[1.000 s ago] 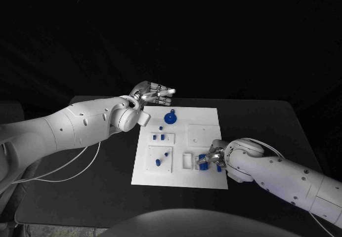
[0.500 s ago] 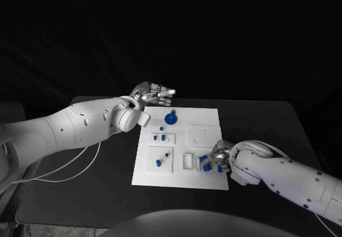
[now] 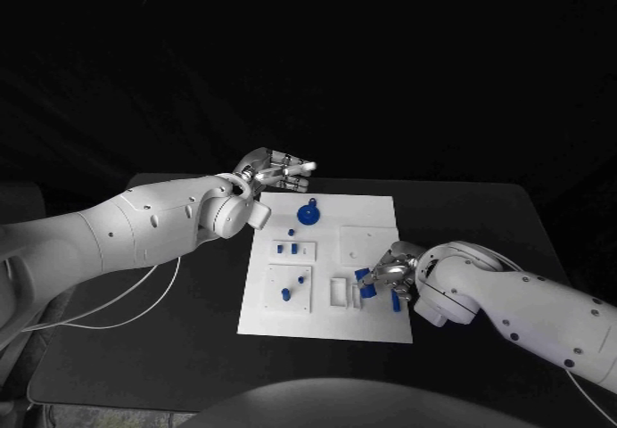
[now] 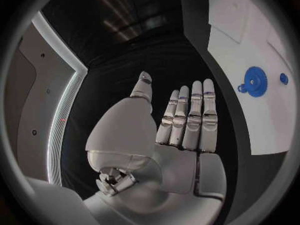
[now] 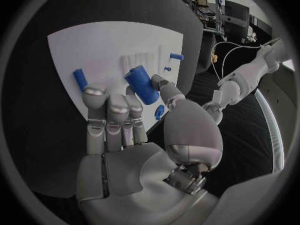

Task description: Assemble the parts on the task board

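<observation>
Parts first: the one that matters is a short blue peg (image 5: 142, 85) pinched between the thumb and fingertips of the right hand (image 3: 386, 276), just above the lower right area of the white board (image 3: 373, 207) in the head view. From the right wrist camera the peg looks like a stubby cylinder, its long axis tilted rather than upright, one end up by the fingertips and the other slanting down toward the thumb. My guess is it's held clear of the board like that so it can be turned and lined up with a slot, probably the raised white holder (image 3: 338, 292) just left of the hand, though I can't tell which socket it belongs in. Another blue peg (image 5: 80, 79) lies flat on the board beside the fingers. Further out on the board, a blue gear (image 3: 308, 214) sits near the top centre, with small blue pegs (image 3: 293, 247) on a square plate below it and another pair (image 3: 293, 283) on the plate lower left. The left hand (image 3: 276, 169) hangs over the black table (image 3: 476, 214) past the board's upper left corner, fingers straight and close together, holding nothing, likely parked out of the way.
</observation>
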`<action>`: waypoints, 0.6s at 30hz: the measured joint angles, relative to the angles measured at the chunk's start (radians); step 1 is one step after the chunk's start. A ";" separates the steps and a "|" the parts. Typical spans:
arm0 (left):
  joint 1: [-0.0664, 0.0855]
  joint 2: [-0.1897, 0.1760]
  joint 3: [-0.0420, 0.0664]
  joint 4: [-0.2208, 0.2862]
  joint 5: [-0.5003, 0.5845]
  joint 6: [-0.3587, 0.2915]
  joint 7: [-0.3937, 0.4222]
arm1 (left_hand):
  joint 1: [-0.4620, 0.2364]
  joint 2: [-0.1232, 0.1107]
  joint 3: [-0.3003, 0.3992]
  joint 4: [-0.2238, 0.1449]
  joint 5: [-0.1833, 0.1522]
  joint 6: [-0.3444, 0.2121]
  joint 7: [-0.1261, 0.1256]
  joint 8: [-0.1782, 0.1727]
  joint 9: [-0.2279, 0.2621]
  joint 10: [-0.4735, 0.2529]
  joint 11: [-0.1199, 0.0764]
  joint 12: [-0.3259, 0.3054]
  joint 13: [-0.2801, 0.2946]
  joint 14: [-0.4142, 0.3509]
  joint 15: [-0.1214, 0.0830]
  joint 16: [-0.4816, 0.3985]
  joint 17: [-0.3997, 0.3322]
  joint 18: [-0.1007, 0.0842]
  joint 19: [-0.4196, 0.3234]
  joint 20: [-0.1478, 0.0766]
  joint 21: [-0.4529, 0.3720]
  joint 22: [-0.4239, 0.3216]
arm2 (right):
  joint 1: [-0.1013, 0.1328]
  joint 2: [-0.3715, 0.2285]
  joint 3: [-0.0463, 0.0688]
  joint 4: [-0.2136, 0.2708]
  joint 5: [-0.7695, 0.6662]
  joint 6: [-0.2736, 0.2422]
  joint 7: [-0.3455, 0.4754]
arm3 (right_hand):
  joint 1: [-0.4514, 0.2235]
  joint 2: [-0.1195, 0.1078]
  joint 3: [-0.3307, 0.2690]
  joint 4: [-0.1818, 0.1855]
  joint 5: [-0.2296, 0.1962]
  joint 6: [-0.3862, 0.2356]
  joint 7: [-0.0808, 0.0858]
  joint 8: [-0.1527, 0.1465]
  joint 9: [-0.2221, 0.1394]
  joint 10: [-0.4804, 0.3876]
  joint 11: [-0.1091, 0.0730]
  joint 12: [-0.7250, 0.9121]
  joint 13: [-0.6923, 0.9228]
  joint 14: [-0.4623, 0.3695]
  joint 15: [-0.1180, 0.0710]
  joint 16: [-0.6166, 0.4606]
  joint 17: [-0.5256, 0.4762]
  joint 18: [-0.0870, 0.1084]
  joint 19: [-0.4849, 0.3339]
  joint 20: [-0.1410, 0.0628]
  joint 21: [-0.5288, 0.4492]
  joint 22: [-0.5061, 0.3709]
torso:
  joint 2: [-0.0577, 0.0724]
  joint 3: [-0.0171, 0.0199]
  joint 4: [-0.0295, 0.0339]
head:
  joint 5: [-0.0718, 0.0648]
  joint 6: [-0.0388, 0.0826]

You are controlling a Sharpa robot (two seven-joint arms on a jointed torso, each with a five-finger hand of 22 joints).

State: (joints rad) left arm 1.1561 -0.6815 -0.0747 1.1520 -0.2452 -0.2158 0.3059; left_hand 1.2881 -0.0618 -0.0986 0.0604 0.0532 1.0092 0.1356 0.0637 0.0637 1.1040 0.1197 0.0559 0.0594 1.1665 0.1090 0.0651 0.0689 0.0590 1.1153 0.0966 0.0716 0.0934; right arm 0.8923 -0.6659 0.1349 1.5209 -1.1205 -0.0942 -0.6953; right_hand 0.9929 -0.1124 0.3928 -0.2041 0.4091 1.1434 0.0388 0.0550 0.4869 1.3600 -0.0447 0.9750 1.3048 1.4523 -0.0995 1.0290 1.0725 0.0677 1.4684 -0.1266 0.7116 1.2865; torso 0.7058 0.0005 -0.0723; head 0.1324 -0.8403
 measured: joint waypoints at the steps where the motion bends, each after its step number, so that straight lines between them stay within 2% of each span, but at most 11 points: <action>1: 0.000 0.000 0.000 0.000 0.000 0.000 0.000 | 0.000 0.000 0.000 0.000 0.000 0.000 0.000 0.000 0.000 0.000 0.000 0.000 0.000 0.000 0.000 0.000 0.000 0.000 0.000 0.000 0.000 0.000 | 0.001 0.005 0.000 -0.002 0.004 0.001 0.000 | 0.006 0.006 -0.004 0.001 -0.007 0.000 0.000 0.000 0.000 0.000 0.000 0.000 -0.001 0.000 0.000 0.000 0.000 0.000 0.000 0.000 0.000 0.000 | 0.000 0.0000 0.0001 | 0.000 0.000; 5: 0.000 0.001 0.000 0.000 0.000 0.000 -0.001 | 0.000 0.000 0.000 0.000 0.000 0.000 0.000 0.000 0.000 0.000 0.000 0.000 0.000 0.000 0.000 0.000 0.000 0.000 0.000 0.000 0.000 0.000 | 0.002 0.027 -0.003 -0.018 0.016 0.007 -0.001 | 0.006 0.006 -0.013 0.010 -0.034 0.000 0.000 0.002 0.000 0.000 0.000 -0.007 -0.004 0.000 0.000 0.000 0.000 0.000 0.000 0.000 -0.006 0.000 | 0.000 -0.0004 0.0006 | 0.001 -0.001; 8: 0.000 0.002 0.000 0.000 0.000 0.001 -0.001 | 0.000 0.000 0.000 0.000 0.000 0.000 0.000 0.000 0.000 0.000 0.000 0.000 0.000 0.000 0.000 0.000 0.000 0.000 0.000 0.000 0.000 0.000 | 0.003 0.048 -0.010 -0.034 0.019 0.016 -0.001 | 0.014 0.014 -0.019 0.016 -0.050 0.000 0.000 0.006 0.000 0.000 0.000 -0.008 -0.006 0.000 0.000 0.000 0.000 0.000 0.000 0.000 -0.010 0.000 | 0.001 -0.0005 0.0011 | 0.001 -0.001; 13: 0.000 0.004 0.000 0.000 0.000 0.002 -0.002 | 0.000 0.000 0.000 0.000 0.000 0.000 0.000 0.000 0.000 0.000 0.000 0.000 0.000 0.000 0.000 0.000 0.000 0.000 0.000 0.000 0.000 -0.003 | 0.003 0.078 -0.025 -0.061 0.018 0.031 -0.002 | 0.014 0.014 -0.035 0.034 -0.079 0.000 0.000 0.006 -0.006 0.000 0.000 -0.008 -0.009 0.000 0.000 -0.004 0.000 0.000 0.000 0.000 -0.011 0.001 | 0.001 -0.0004 0.0016 | 0.001 -0.003; 14: 0.000 0.005 0.000 0.000 0.000 0.002 -0.003 | 0.000 0.000 0.000 0.000 0.000 0.000 0.000 0.000 0.000 0.000 0.000 0.000 0.000 0.000 0.000 0.000 0.000 0.000 0.000 0.000 0.000 -0.003 | 0.003 0.085 -0.029 -0.068 0.017 0.034 -0.002 | 0.023 0.022 -0.035 0.039 -0.080 0.000 0.000 0.006 -0.009 0.000 0.000 -0.008 -0.010 0.000 0.000 -0.004 0.000 0.000 0.000 0.000 -0.011 0.001 | 0.001 -0.0003 0.0016 | 0.001 -0.003; 18: 0.000 0.006 0.000 0.000 0.000 0.004 -0.003 | 0.000 0.000 0.000 0.000 0.000 0.000 0.000 0.000 0.000 0.000 0.000 0.000 0.000 0.000 0.000 0.000 0.000 0.000 0.000 0.000 0.000 -0.004 | 0.003 0.104 -0.038 -0.089 0.014 0.042 -0.002 | 0.024 0.024 -0.040 0.050 -0.085 0.000 0.000 0.006 -0.015 0.000 0.000 -0.008 -0.011 0.000 0.000 -0.004 0.001 0.000 0.000 0.000 -0.011 0.001 | 0.002 0.0000 0.0015 | 0.002 -0.003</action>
State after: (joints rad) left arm 1.1561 -0.6755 -0.0747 1.1516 -0.2457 -0.2121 0.3025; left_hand 1.2881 -0.0618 -0.0986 0.0604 0.0532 1.0091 0.1356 0.0637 0.0637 1.1040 0.1197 0.0559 0.0594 1.1665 0.1090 0.0650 0.0689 0.0591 1.1152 0.0966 0.0717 0.0894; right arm 0.8950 -0.5622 0.0974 1.4318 -1.1067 -0.0521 -0.6974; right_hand 1.0167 -0.0889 0.3528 -0.1540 0.3241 1.1432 0.0391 0.0609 0.4724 1.3600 -0.0447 0.9672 1.2936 1.4522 -0.0991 1.0251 1.0731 0.0677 1.4684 -0.1266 0.7006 1.2880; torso 0.7075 0.0005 -0.0708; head 0.1343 -0.8434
